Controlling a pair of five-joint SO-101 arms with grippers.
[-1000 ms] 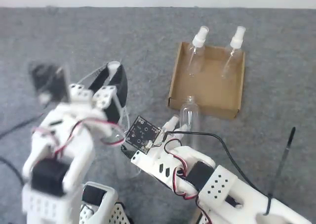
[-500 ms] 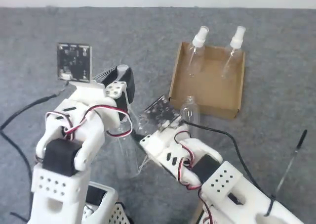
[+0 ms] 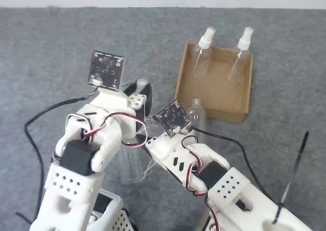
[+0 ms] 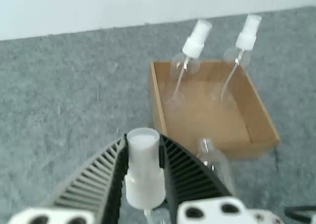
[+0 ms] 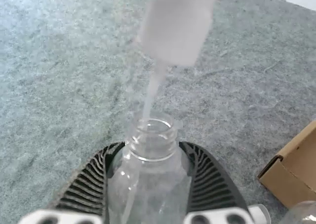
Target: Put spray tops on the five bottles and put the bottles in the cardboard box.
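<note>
Now the left gripper (image 4: 143,143) was clamped on a white spray top (image 4: 143,172), pinching its upper part from both sides. The right gripper (image 5: 150,147) was closed round the neck of a clear bottle (image 5: 148,184), holding its mouth toward that top and close to the other hand. Over the last second the left arm had come down and lowered the top until it hung right over the right gripper. The thin tube (image 5: 149,93) under the top had reached the bottle's mouth and looked to be just inside the rim, though how deep was hard to judge. So the lining-up seemed about done, and what remained for this bottle was, by my reading, to push the top down and seat it on the neck. Just beyond the two grippers an open bottle (image 3: 195,113) stood without a top, right against the near wall of the box (image 3: 216,91). Farther off, a capped bottle (image 3: 201,62) and a second capped bottle (image 3: 238,62) stood inside the box, toward its far wall. Neither had moved, so two of the five were finished and a third was under way.
</note>
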